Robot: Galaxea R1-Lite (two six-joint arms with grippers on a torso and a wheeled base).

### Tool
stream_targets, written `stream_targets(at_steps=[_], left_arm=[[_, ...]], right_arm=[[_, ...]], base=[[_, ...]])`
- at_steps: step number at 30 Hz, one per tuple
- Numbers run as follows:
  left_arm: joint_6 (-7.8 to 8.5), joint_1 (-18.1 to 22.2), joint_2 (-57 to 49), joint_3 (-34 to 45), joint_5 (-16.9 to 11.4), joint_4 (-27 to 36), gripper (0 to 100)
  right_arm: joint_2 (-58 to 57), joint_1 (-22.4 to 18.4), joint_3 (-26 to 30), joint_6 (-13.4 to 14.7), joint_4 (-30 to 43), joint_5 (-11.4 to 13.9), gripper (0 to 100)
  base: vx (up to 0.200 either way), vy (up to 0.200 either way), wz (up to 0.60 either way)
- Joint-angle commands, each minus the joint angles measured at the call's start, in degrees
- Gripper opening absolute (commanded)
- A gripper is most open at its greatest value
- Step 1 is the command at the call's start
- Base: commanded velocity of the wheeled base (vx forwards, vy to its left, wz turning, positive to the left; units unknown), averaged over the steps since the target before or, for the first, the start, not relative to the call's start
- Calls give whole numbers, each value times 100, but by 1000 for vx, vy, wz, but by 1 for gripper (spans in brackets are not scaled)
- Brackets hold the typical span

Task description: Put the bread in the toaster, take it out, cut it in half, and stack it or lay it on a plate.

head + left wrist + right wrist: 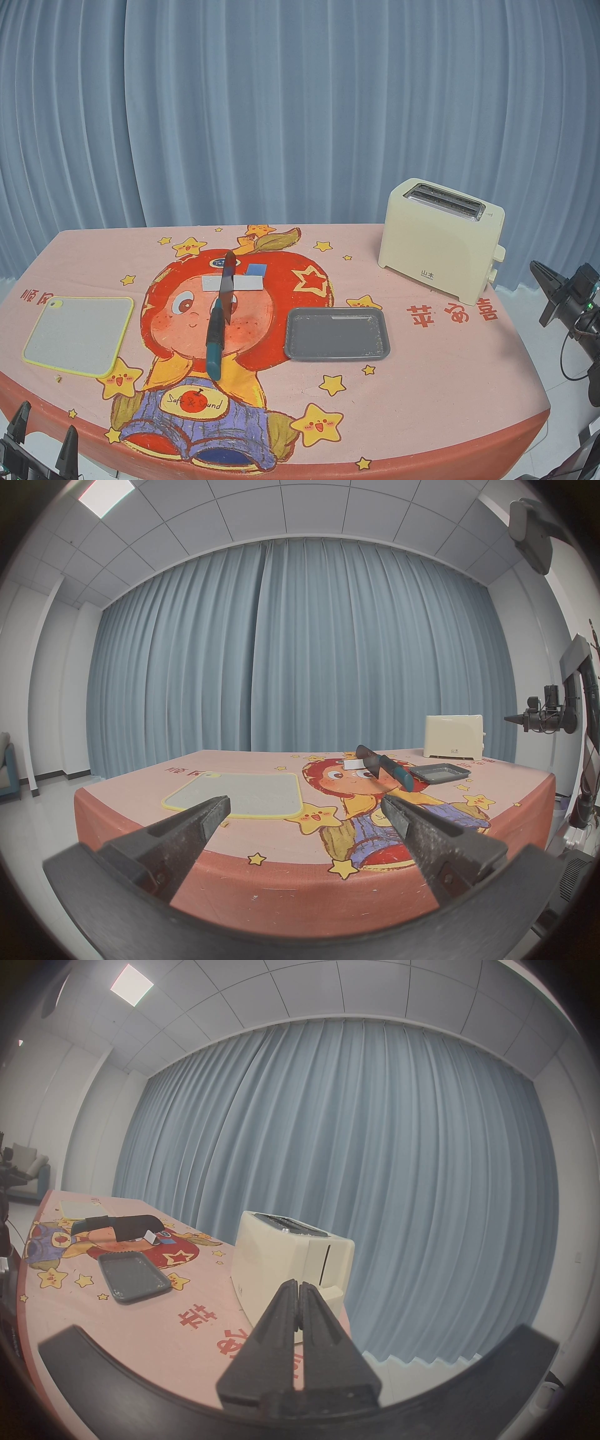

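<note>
**Both arms off the table, toaster at the far right corner**

The table (437, 375) wears a pink cloth printed with a cartoon apple child and stars. The cream two-slot toaster (437, 244) stands on its far right part. I cannot tell what lies inside the slots.

Well apart from the toaster, at the opposite left end, lies the white cutting board with a yellow-green rim (78, 334). The flat grey rectangular tray (337, 334) sits near the toaster, to its left and closer to the robot. Farther left of the toaster, past the tray, lies the knife with a teal handle and dark blade (217, 315). Its handle points toward the robot and its blade is propped across a small white block (247, 283).

The right gripper (537, 269) hangs off the table edge just right of the toaster. It is aimed at the toaster's lever end, with its jaws pressed together on nothing. The left gripper (45, 431) sits low at the near left corner, far from the toaster. It points level across the tabletop, with its jaws spread wide and holding nothing.
</note>
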Motion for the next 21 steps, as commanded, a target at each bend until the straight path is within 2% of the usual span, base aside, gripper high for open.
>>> stream_targets(at_steps=[1,9,21], left_arm=[[-1,0,-93,101,0,-1,100],[-1,0,-93,101,0,-1,100],[-1,0,-93,101,0,-1,100]], right_arm=[[3,28,79,-3,-14,1,0],[-14,28,360,-109,-14,-8,0],[38,28,439,-170,-5,1,0]], base=[[0,0,0],[0,0,0],[0,0,0]])
